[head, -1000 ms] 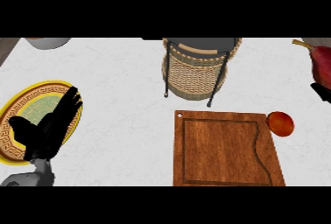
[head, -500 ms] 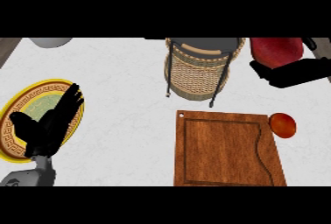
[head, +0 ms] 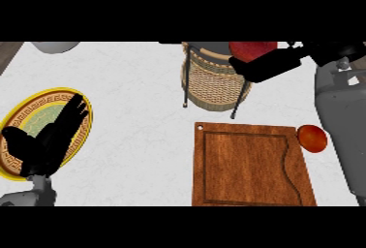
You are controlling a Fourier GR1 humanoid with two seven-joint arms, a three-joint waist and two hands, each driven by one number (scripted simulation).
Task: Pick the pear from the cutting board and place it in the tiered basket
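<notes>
Fingers [head: 268, 65] of right hand [head: 275, 63] curl around pear [head: 250, 49] above tiered basket [head: 213, 80].

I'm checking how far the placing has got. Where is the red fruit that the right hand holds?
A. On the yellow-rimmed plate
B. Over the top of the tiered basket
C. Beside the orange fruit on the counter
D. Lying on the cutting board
B: the right hand holds the red fruit over the top of the tiered basket, away from the cutting board.
</notes>
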